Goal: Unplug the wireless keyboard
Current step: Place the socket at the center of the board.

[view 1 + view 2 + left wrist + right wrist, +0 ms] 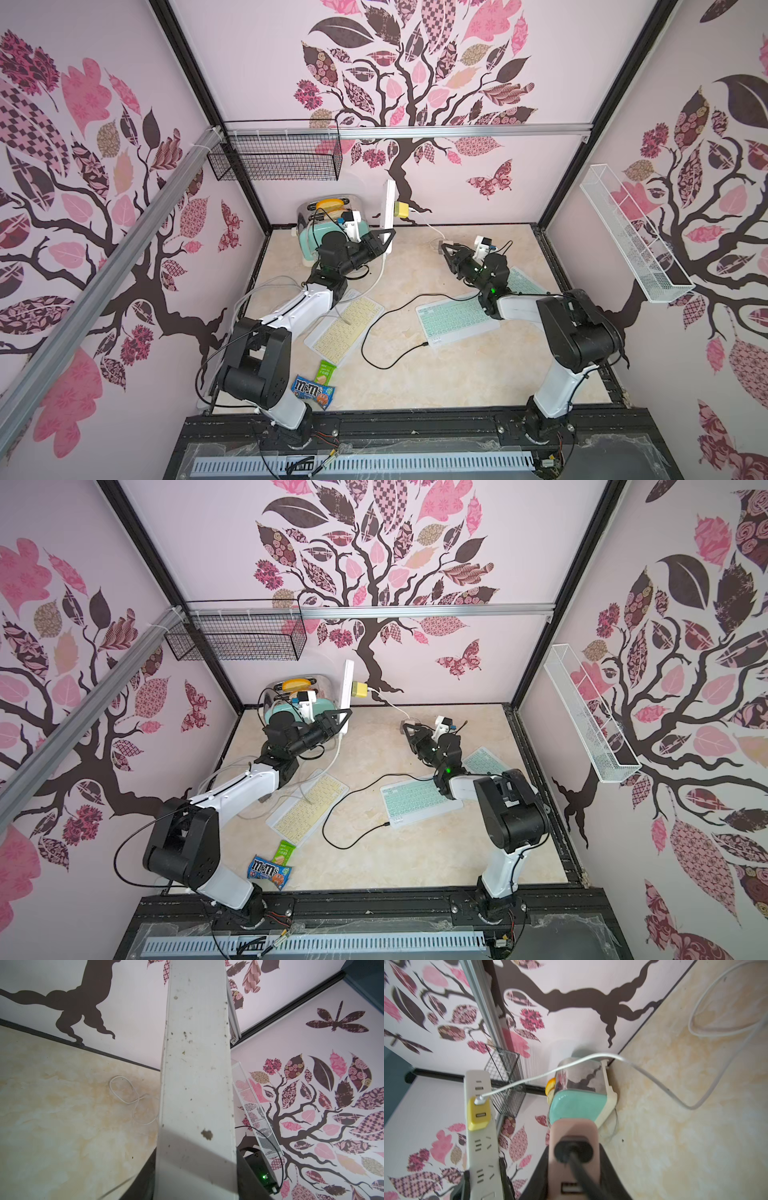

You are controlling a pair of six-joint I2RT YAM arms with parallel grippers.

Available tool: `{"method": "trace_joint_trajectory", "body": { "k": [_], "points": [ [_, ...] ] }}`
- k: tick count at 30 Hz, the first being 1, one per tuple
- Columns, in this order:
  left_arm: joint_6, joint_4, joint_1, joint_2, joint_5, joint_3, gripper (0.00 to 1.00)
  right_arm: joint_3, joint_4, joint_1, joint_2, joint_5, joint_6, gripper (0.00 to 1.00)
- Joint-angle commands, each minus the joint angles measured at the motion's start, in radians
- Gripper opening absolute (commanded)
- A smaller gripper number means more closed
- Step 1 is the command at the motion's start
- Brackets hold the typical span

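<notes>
Firmly gripped the white power strip (390, 203) by its lower end in the left pincer (384, 240), upright just beside the toaster (309, 241), a yellow charger (402, 209) plugged into it. Pinched the pink adapter (575, 1130) in the right pincer (445, 249), closed narrowly on it, a black plug seated in it. Noted the teal wireless keyboard (453, 320) flat on the counter (415, 386) beneath the right arm, black cable (363, 345) plugged into its near edge.

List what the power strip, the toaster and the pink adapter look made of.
Power strip: white moulded plastic, matt, scuffed and dirt-speckled. Toaster: mirror-like metal top showing reflections; glossy mint front, probably plastic or enamel. Pink adapter: smooth matt plastic, likely.
</notes>
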State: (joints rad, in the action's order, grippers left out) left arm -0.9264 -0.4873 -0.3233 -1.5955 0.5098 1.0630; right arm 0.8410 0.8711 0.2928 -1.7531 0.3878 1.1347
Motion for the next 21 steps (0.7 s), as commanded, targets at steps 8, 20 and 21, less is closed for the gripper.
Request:
{"method": "trace_joint_trajectory", "body": {
  "k": [8, 20, 21],
  "points": [
    [0.130, 0.143, 0.007, -0.147, 0.180, 0.059, 0.00, 0.076, -0.506, 0.005, 0.155, 0.234, -0.328, 0.00],
    [0.165, 0.108, 0.018, -0.369, 0.234, 0.080, 0.00, 0.048, -0.569, 0.004, 0.135, 0.280, -0.385, 0.00],
    [0.155, 0.091, 0.023, -0.393, 0.233, 0.087, 0.00, 0.046, -0.566, 0.005, 0.128, 0.284, -0.385, 0.00]
  ]
}}
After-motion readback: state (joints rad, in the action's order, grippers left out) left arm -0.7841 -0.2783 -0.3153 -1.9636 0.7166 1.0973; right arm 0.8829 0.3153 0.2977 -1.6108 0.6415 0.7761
